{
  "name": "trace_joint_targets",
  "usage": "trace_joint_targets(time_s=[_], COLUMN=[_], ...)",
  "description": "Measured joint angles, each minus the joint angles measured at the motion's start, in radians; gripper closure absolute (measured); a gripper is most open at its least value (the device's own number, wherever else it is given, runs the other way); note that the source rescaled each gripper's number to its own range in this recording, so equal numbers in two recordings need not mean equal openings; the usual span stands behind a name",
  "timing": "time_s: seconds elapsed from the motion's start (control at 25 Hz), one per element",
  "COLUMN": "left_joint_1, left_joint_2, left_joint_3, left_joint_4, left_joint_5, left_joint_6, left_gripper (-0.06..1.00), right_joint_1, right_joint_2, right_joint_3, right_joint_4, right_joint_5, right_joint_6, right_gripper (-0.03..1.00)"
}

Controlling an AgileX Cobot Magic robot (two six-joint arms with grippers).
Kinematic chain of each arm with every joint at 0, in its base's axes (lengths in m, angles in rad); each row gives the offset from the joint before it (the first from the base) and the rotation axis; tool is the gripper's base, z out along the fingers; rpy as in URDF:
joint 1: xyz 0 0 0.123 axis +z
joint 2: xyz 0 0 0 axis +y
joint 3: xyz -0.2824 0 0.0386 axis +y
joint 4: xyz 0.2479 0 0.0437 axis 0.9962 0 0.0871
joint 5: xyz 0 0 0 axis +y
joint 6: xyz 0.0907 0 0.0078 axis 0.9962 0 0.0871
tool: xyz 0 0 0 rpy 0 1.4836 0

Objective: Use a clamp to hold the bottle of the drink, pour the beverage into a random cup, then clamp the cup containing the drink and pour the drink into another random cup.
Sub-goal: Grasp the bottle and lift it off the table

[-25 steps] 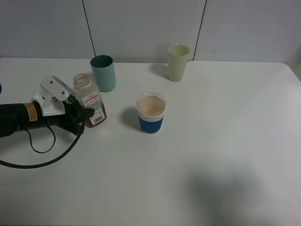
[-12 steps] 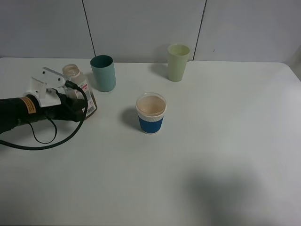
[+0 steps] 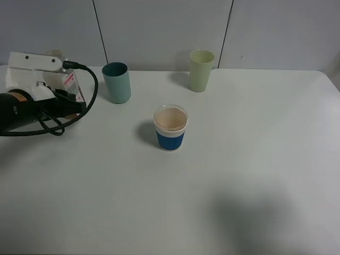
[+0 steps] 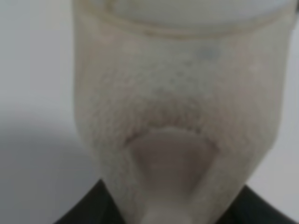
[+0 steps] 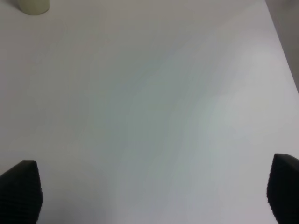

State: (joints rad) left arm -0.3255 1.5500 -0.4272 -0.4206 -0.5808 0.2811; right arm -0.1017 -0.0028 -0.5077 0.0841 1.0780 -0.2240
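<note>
1. L hand: clamped on the bottle, black fingers either side of its body.
2. L wrist cam: the bottle fills the frame, v. close and blurred. Clear plastic looks misty, and one white pad shows through the wall. No label seen from here. Only the overhead cam shows it: white w/ red print.
3. Bottle pos: far-left of the bench, left of the teal cup, partly behind the arm's white cam bracket. Can't tell if the base touches the bench, nor how much drink is inside.
4. R hand: seen in R wrist cam only. Two black fingertips in opposite corners of the frame, wide apart, nothing between, bare bench below.
5. Blue-banded cup: upright mid-bench, well apart from the L hand. White w/ blue sleeve, inside looks pale tan from overhead.
6. Pale green cup: upright near the back edge, right of the teal cup. Its base just shows at the edge of the R wrist cam.
</note>
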Motion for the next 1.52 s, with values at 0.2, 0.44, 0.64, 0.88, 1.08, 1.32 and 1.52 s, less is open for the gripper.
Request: trace_joint_targets(time_s=[0.2, 0.44, 0.64, 0.88, 1.08, 1.32, 1.52], left_joint_1=[-0.109, -0.275, -0.357, -0.438, -0.48, -0.534, -0.568], left_joint_2=[-0.057, -0.074, -0.077, -0.068, -0.051, -0.004, 0.061], left_joint_3=[-0.003, -0.059, -0.109, -0.174, -0.201, -0.233, -0.296], left_joint_4=[-0.451, -0.901, -1.012, -1.083, -1.1, -1.12, -1.136], left_joint_5=[0.001, -0.127, -0.2, -0.272, -0.31, -0.355, -0.401], left_joint_6=[0.464, 1.036, 1.199, 1.361, 1.428, 1.519, 1.566], left_gripper=[0.9, 0.9, 0.9, 0.9, 0.9, 0.9, 0.9], right_joint_1=[0.0, 0.0, 0.0, 0.0, 0.0, 0.0, 0.0], right_joint_2=[0.0, 0.0, 0.0, 0.0, 0.0, 0.0, 0.0], right_joint_3=[0.0, 0.0, 0.0, 0.0, 0.0, 0.0, 0.0], right_joint_4=[0.0, 0.0, 0.0, 0.0, 0.0, -0.003, -0.003], right_joint_5=[0.0, 0.0, 0.0, 0.0, 0.0, 0.0, 0.0], right_joint_6=[0.0, 0.0, 0.0, 0.0, 0.0, 0.0, 0.0], right_gripper=[0.08, 0.08, 0.08, 0.08, 0.08, 0.08, 0.08])
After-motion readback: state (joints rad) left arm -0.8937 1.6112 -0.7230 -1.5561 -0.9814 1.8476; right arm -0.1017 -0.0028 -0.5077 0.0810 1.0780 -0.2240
